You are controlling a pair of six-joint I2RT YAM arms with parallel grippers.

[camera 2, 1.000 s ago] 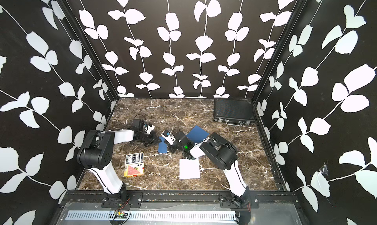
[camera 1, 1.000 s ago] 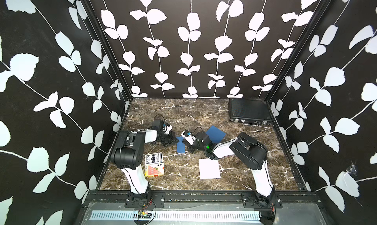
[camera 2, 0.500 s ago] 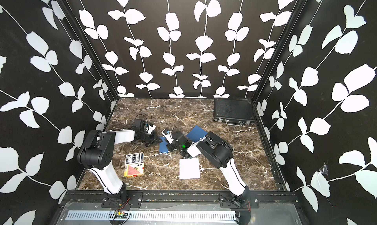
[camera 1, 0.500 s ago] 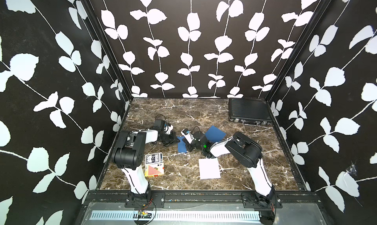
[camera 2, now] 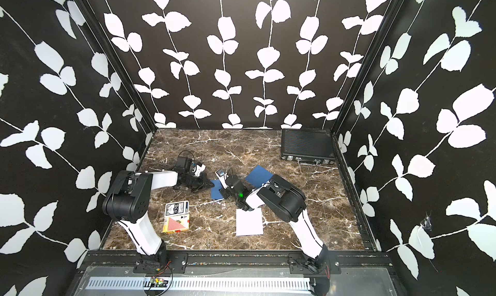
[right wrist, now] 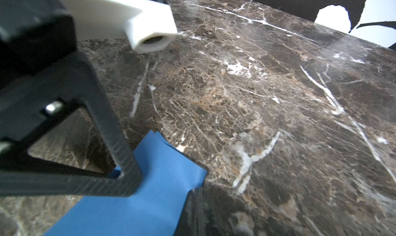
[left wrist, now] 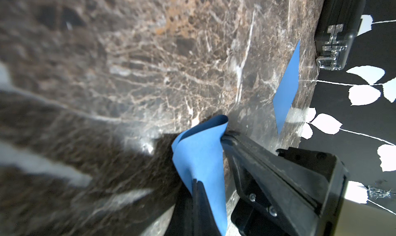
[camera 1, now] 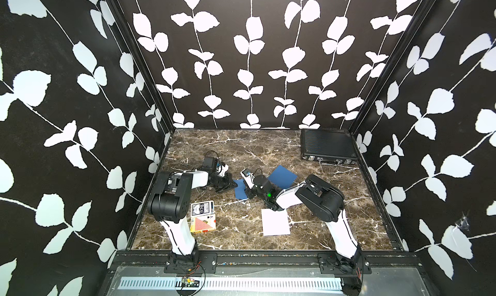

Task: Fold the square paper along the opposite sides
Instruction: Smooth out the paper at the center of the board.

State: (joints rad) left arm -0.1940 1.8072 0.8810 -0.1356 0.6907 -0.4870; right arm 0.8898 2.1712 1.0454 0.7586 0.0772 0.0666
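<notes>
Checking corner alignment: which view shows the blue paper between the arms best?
Right wrist: the paper is close, its layered corners slightly offset. Left wrist shows only a curled edge; in both top views it is tiny and partly hidden.

1. Left wrist view: the blue paper (left wrist: 200, 157) clamped between the left gripper's (left wrist: 209, 159) jaws runs off the picture's edge behind the jaws. We cannot see its rear part.
2. Same view: we find the marble top (left wrist: 64, 138) beside the jaws blurred.
3. Right wrist view: the right gripper (right wrist: 196, 202) is cut off by the picture's edge, and one of its fingers shows large at the left.
4. Both top views: jaw contact is too small for us to judge. The right arm (camera 1: 319, 200) covers part of the second blue sheet (camera 1: 283, 177) beyond the jaws and one corner of the white sheet (camera 1: 276, 223).
</notes>
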